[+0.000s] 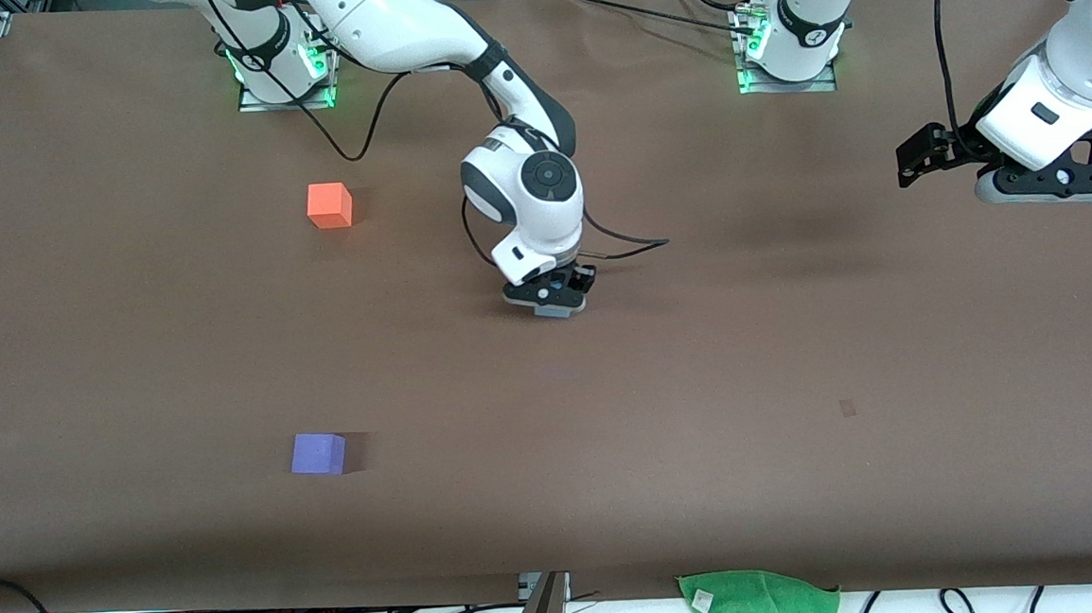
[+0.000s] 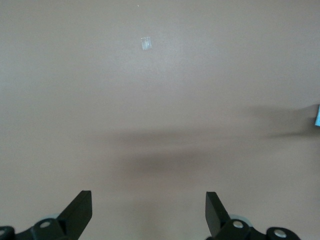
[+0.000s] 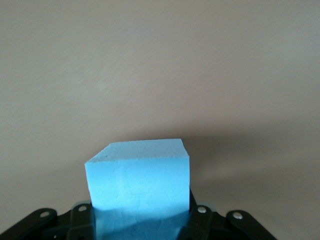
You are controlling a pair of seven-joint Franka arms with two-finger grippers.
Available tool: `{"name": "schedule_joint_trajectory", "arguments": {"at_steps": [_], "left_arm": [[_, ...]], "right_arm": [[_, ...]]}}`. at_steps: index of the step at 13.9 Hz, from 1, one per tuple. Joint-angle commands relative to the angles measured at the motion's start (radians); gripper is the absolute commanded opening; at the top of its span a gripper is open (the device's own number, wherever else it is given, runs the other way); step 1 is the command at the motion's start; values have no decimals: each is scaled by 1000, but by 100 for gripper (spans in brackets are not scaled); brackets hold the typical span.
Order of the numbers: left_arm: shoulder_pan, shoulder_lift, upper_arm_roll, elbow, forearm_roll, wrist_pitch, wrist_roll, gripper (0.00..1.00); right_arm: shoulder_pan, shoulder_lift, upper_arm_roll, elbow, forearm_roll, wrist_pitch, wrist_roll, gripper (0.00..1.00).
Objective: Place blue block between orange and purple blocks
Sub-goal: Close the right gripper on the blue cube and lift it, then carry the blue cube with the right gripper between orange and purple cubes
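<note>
Sky-blue block [image 3: 139, 182] sits between the right gripper [image 1: 554, 308] fingers, clamped on both sides; right wrist view shows its top face and one side face, the cube filling the gap between the pads. In the front view the cube itself is hidden under the gripper, which is down at the table [image 1: 795, 348] surface near the middle, arm reaching in from its base.

Orange block [image 1: 329, 205] lies toward the right arm's end of the table. Purple block [image 1: 318, 453] is at that same end, much nearer the front camera, roughly in line with orange. The two are well apart with bare brown table between them. Right gripper and blue cube are off to the side of that line, toward the table's centre.

Left gripper [image 2: 149, 212] waits up in the air over the left arm's end of the table, fingers spread wide, nothing between them. Left wrist view shows only table, a small pale mark [image 2: 146, 43] and a sliver of blue at the frame edge.

Green cloth [image 1: 758, 601] hangs at the table edge closest to the front camera.
</note>
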Motion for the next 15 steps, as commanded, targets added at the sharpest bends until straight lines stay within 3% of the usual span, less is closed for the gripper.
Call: {"name": "schedule_joint_trajectory", "arguments": {"at_steps": [1,2,5,7,11,15], "left_arm": [[-11,3,4,18,0,-19,18,100],[-11,3,0,18,0,-19,17,100],[-11,3,-6,19,0,-19,17,100],[-11,3,-8,18,0,-20,17,100],[-9,3,-6,18,0,-22,17,100],[-9,3,-6,18,0,-22,17,100]], "right_arm": [[-78,-138,-12,-64,11,-132,-176,5],[-109,-195,-13,-122,13,-137,-240,5],[-275,-437,-15,-433,19,-114,-517,5],[-335,-525,-47,-576,19,-69,-639,5],[-341,-539,-78,-811,19,230,-708,5],[-370,-489,-79,-838,19,317,-751,5]]}}
